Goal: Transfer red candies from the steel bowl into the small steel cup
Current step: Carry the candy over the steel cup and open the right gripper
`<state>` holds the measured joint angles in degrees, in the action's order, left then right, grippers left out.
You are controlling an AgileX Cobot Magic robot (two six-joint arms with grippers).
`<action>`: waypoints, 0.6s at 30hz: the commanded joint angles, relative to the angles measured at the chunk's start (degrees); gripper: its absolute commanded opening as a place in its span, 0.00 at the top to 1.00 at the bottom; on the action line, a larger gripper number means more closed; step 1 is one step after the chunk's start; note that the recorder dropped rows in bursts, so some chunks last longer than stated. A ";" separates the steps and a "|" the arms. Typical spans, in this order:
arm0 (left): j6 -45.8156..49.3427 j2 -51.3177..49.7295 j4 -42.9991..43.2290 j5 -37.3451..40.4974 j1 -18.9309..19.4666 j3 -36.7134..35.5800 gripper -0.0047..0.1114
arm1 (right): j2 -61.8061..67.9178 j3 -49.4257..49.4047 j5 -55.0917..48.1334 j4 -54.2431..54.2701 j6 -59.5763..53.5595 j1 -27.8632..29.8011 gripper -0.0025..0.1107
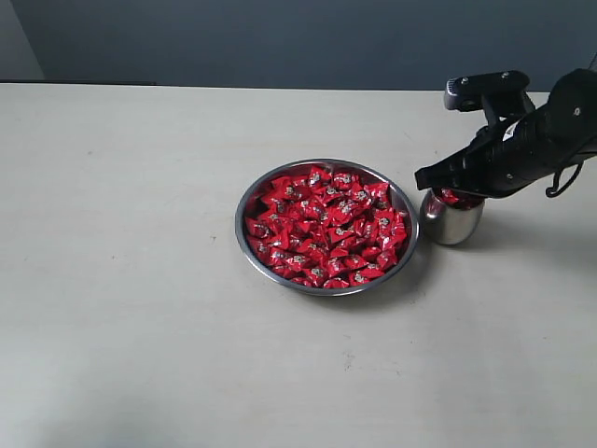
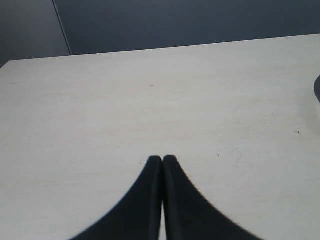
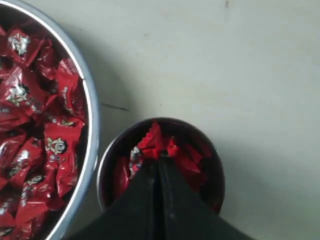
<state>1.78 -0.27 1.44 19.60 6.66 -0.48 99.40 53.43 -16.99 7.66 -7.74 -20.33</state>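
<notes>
The steel bowl point(image 1: 244, 201) sits mid-table, heaped with red candies point(image 1: 326, 224). Just right of it stands the small steel cup point(image 1: 451, 224), with red candies showing inside. My right gripper point(image 1: 422, 179) hangs directly over the cup's mouth. In the right wrist view its jaws point(image 3: 160, 157) are pressed together, with a bright red candy point(image 3: 154, 139) pinched at the tips above the cup point(image 3: 102, 170). The bowl's rim point(image 3: 91, 115) curves beside the cup. My left gripper point(image 2: 162, 159) is shut and empty over bare table; the exterior view does not show it.
The pale table point(image 1: 121, 280) runs to a dark wall behind. A dark rounded shape point(image 2: 317, 90) touches the edge of the left wrist view. The right arm's black body point(image 1: 541, 140) reaches in from the right, above the cup.
</notes>
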 commanded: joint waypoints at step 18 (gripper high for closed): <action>-0.09 0.27 0.11 -0.31 -0.46 0.48 0.96 | -6.52 2.97 -3.97 6.57 -1.04 -1.85 0.63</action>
<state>1.78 -0.27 1.44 19.60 6.66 -0.48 93.61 54.69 -18.01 12.17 -7.74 -20.79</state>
